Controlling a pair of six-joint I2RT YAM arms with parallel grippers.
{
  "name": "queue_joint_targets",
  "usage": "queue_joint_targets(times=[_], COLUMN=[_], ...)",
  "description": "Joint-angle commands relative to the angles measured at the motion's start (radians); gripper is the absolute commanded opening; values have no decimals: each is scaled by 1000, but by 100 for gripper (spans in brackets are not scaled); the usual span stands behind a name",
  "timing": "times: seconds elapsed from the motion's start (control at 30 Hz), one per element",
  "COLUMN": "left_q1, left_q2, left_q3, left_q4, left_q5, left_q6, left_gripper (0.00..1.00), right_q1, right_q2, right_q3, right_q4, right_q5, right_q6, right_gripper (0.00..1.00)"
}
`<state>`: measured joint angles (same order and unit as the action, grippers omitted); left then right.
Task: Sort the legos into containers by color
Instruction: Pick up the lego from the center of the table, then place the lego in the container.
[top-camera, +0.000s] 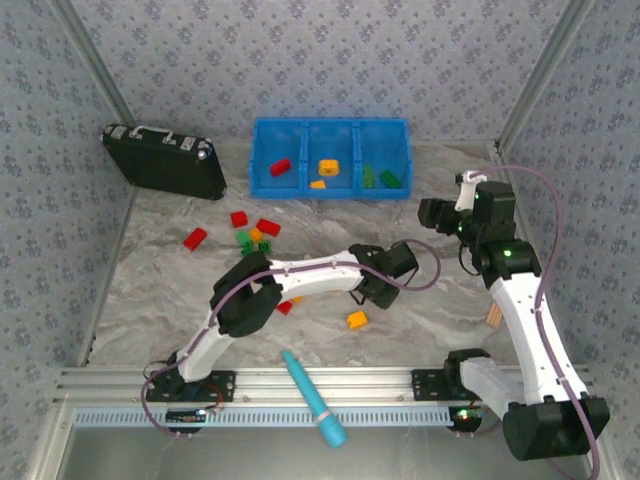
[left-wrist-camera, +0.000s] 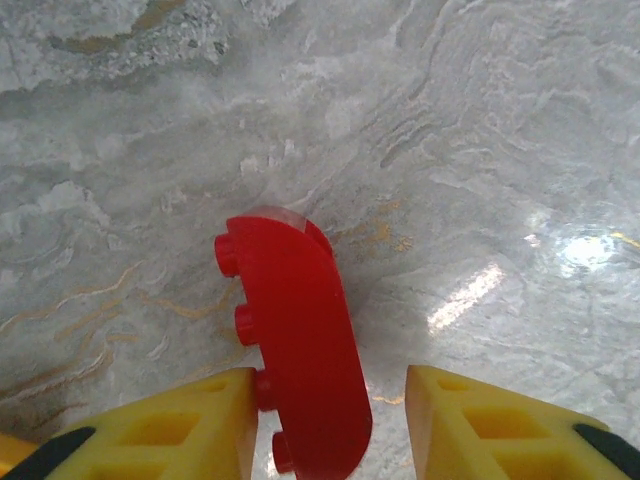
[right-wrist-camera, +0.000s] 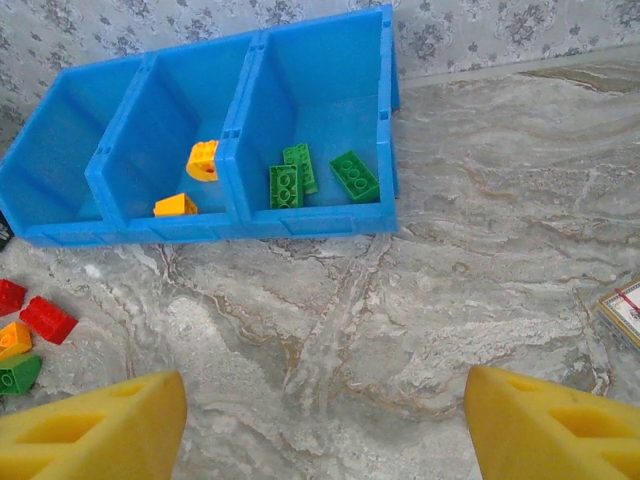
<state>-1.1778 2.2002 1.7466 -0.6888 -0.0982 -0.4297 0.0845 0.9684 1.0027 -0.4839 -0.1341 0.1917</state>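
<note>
Where grey-blue floral wallpaper (top-camera: 330, 60) closes it in on three sides, the table (top-camera: 160, 290) is a glossy slab veined in grey and tan like marble. A ribbed aluminium rail (top-camera: 380, 380) edges it along the bottom of the overhead view. A black hard case (top-camera: 165, 160) with silver latches sits at the upper left. A smooth light-blue pen-like tool (top-camera: 315, 400) lies across the rail at lower centre.

At upper centre stands the bright blue bin (top-camera: 290, 190), moulded plastic split by two dividers. It holds a small red brick (top-camera: 280, 167) in the left compartment, two orange bricks (top-camera: 328, 167) in the middle and green bricks (top-camera: 389, 179) on the right. A cluster of loose studded bricks (top-camera: 250, 232), red, green and orange, lies just left of centre. A lone red one (top-camera: 195, 238) lies further left, and a lone orange one (top-camera: 357, 319) lies just below centre.

In the left wrist view, the left gripper (left-wrist-camera: 330, 410) shows two yellow, foam-like fingers at the bottom edge. A shiny rounded red plate (left-wrist-camera: 295, 340) stands on edge between them. Its studs face picture left and touch the left-hand finger (left-wrist-camera: 190, 420). A clear gap separates it from the right-hand one, so the jaws are parted around it, not clamped.

The right gripper (right-wrist-camera: 325, 420) hangs below the bin in its own view, fingers spread wide with bare marble between them.
</note>
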Motion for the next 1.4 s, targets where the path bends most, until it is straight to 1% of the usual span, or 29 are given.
queue_joint_targets(times=[0.0, 0.27, 0.37, 0.4, 0.6, 0.7, 0.8, 0.93, 1.03, 1.1, 1.23, 1.3, 1.37], left_q1=[9, 25, 50, 59, 125, 176, 249, 346, 435, 494, 586, 630, 662], left_q2=[29, 22, -4, -14, -101, -166, -231, -271, -274, -266, -218, -190, -159], left_q3=[11, 0, -16, -18, -25, -7, 24, 106, 145, 167, 234, 249, 262], left_q4=[4, 3, 3, 32, 34, 15, -23, -70, -66, -43, -32, -14, 2], left_q5=[13, 43, 87, 95, 103, 75, 36, -75, -101, -110, -128, -116, -118], left_q6=[0, -2, -16, -18, -13, 21, 65, 164, 207, 228, 249, 246, 246], left_gripper=[39, 29, 25, 24, 22, 21, 21, 21, 21, 21, 21, 21, 21], right_q1=[-5, -8, -9, -9, -9, -6, 2, 40, 114, 200, 385, 494, 585], right_q2=[-20, -19, -19, -19, -39, -53, -61, -72, -84, -92, -105, -113, -126], right_q3=[-11, -27, -36, -38, -65, -96, -164, -263, -338, -379, -418, -421, -415], right_q4=[-27, -26, -19, -19, -37, -42, -33, -7, 21, 31, 30, 19, -10], right_q5=[16, 26, 22, 19, 6, -19, -24, -67, -87, -64, 4, 55, 135], right_q6=[6, 8, 16, 18, 39, 55, 79, 176, 278, 343, 427, 449, 467], right_gripper=[76, 77, 77, 77, 77, 77, 77, 77, 76, 76, 77, 78, 78])
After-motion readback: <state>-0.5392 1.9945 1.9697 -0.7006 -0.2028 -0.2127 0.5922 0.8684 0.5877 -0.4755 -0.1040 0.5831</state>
